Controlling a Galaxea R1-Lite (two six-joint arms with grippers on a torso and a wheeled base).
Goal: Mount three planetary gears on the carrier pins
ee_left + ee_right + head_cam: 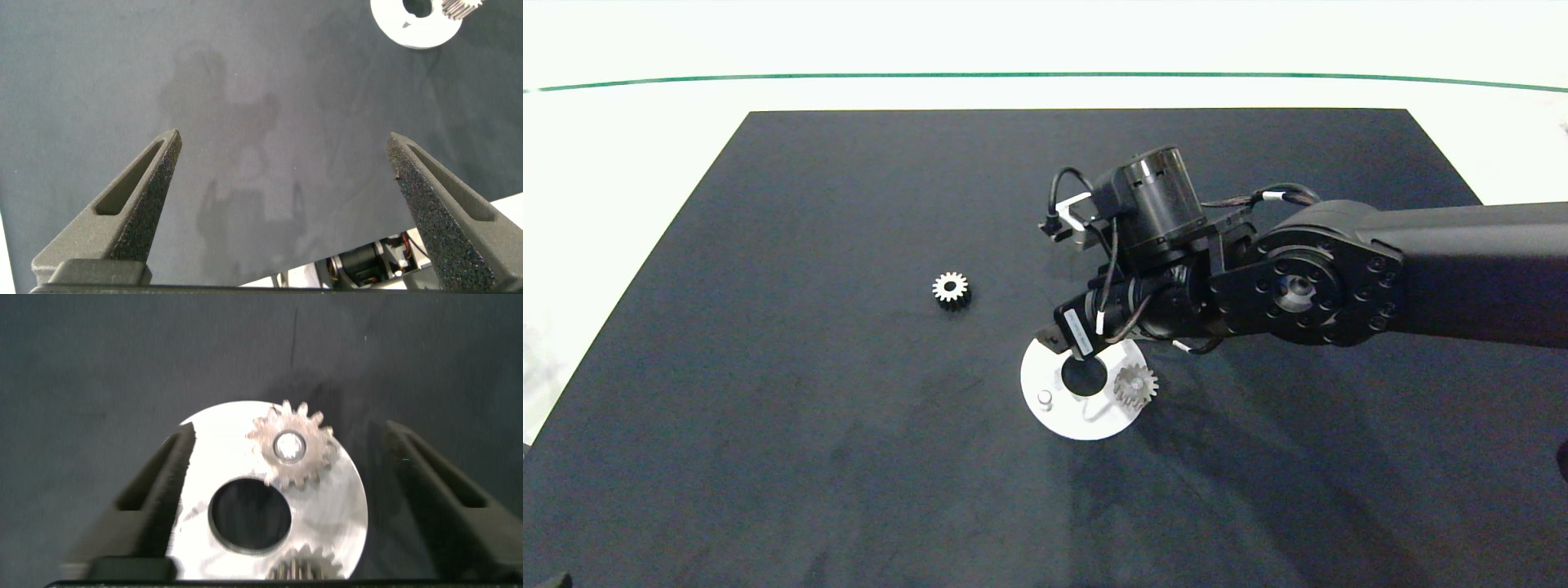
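The white disc (pixel 1068 418) with the carrier pins lies near the mat's middle. One planetary gear (pixel 1135 386) sits on the disc's right pin, and a bare pin (pixel 1044 399) stands at its left. A loose gear (pixel 952 290) lies on the mat to the left. My right gripper (pixel 1066 343) hangs over the disc's far edge. In the right wrist view it (pixel 288 431) is open around a gear (pixel 292 446) seated on a pin of the disc (pixel 339 510). A second gear (pixel 302 567) shows partly at the picture's edge. My left gripper (pixel 283 137) is open over bare mat.
The black mat (pixel 768 408) covers most of the white table (pixel 621 163). A green line (pixel 1045 76) runs along the far side. The left wrist view catches the disc (pixel 409 31) and a gear (pixel 462 6) far off.
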